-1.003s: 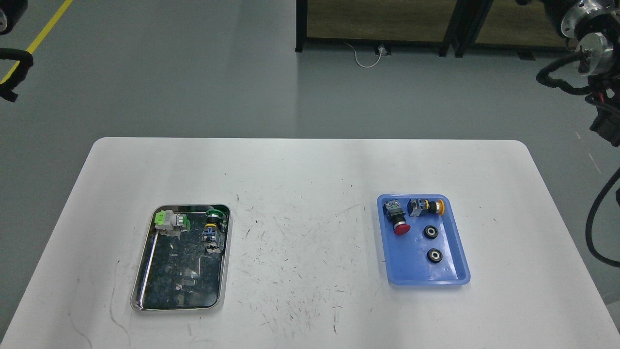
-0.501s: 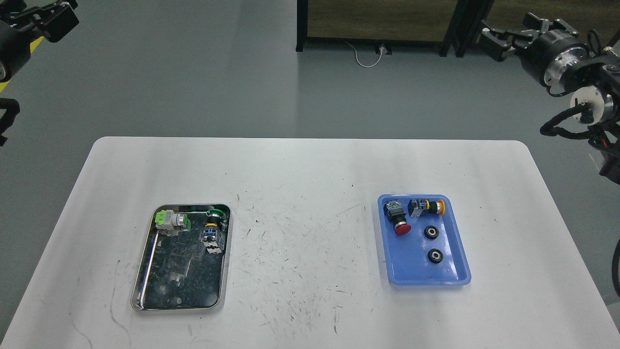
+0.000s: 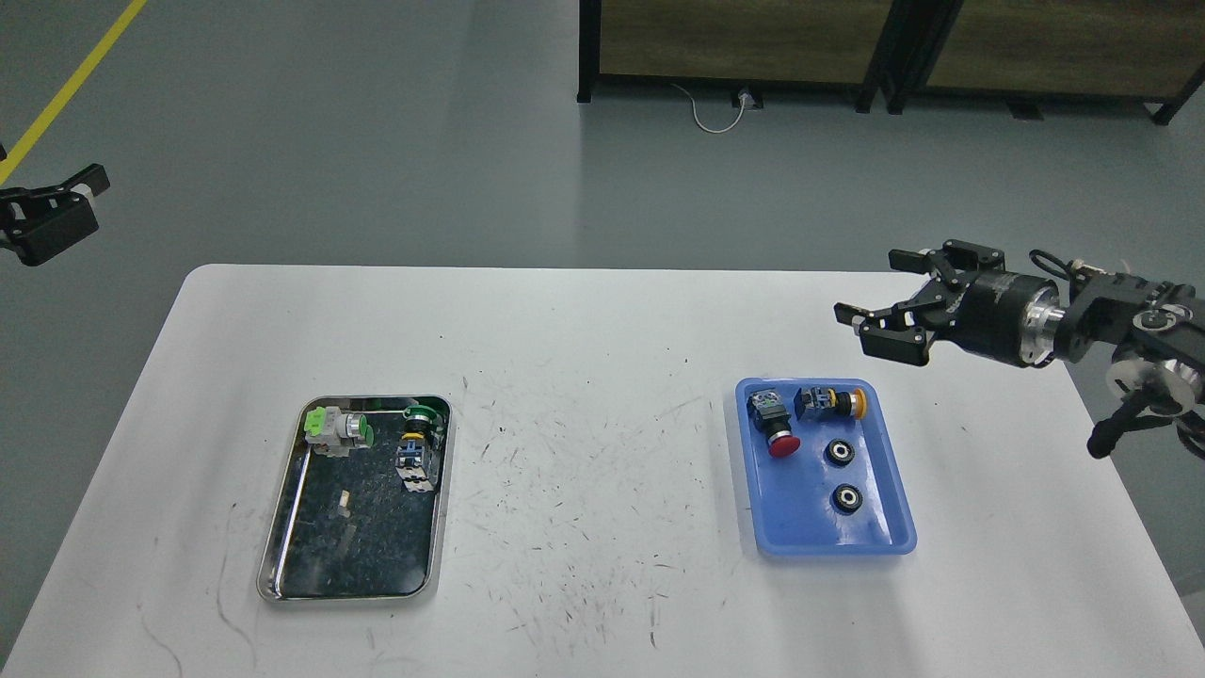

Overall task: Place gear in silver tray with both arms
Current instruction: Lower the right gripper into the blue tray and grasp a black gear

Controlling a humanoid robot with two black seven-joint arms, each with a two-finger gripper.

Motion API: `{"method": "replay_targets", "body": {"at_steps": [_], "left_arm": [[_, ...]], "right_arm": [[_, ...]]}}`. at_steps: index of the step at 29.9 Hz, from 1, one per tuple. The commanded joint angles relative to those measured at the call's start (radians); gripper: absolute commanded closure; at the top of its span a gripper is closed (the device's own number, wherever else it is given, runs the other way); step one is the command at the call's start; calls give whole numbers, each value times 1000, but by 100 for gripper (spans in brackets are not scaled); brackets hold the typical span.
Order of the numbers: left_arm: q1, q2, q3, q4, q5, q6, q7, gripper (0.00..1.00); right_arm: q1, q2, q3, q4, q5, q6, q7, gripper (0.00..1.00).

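Across the white table [image 3: 602,311], the silver tray [image 3: 282,527] lies at about eight o'clock from the table's middle and a blue tray [image 3: 800,532] at about four o'clock, the two well apart. At three o'clock the right arm [image 3: 1111,320] reaches in over the table's far right corner, its right gripper [image 3: 890,297] hanging above the surface near the blue tray's far end, fingers spread and holding nothing. At ten o'clock, off the table, only the left gripper [image 3: 52,212] shows at the picture's edge; whether it is open or closed I cannot tell.

The silver tray already holds a green-capped switch [image 3: 337,429] and a second green-topped switch [image 3: 416,435] at its far end. Two small black gears [image 3: 839,453] [image 3: 847,498] lie in the blue tray beside a red button [image 3: 774,428] and a yellow-tipped switch [image 3: 828,401], so the task looks barely begun: no gear is grasped or moved.

Most of the left arm is cut off, and the silver tray's mirror bottom makes small debris hard to read.
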State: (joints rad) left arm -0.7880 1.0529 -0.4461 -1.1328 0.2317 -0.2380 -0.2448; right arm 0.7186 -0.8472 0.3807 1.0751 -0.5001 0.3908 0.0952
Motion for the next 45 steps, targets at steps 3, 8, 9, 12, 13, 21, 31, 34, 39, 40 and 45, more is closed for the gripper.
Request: {"method": "replay_targets", "body": {"at_steps": [3,8,9,12,13,21,31,34,39,40,45], "left_arm": [[23,18,-3,-15,-12,38,-7,2],[23,12,-20,-16,-25,85,1,2],[23,10,-23,-16,-26,86,2,2],[23,12,-23,-16,-26,88,2,2],[23,12,-23,-16,-26,88,2,2],[23,12,-25,-15,-26,88,1,2],[21,7,-28,-15,-26,88,1,2],[19,7,-29,-13,-26,88,1,2],[16,6,-29,-12,-25,89,-1,2],[16,5,-29,-10,-25,88,-1,2],[12,-2,-29,-7,-25,89,-1,2]], "right_arm": [[-79,0,-32,15,-70,85,-32,0],[-119,-1,-51,19,-129,98,-60,0],[-126,0,-52,19,-141,98,-64,0],[-151,10,-54,19,-161,98,-84,0],[-160,13,-54,19,-173,98,-94,0],[-218,43,-48,2,-225,98,-95,1],[-237,60,-13,-3,-215,73,-80,9],[-241,62,-3,-9,-213,50,-80,9],[-242,62,-2,-37,-210,37,-71,9],[-243,63,-2,-40,-212,34,-71,9],[-243,95,-2,-72,-212,16,-69,9]]}}
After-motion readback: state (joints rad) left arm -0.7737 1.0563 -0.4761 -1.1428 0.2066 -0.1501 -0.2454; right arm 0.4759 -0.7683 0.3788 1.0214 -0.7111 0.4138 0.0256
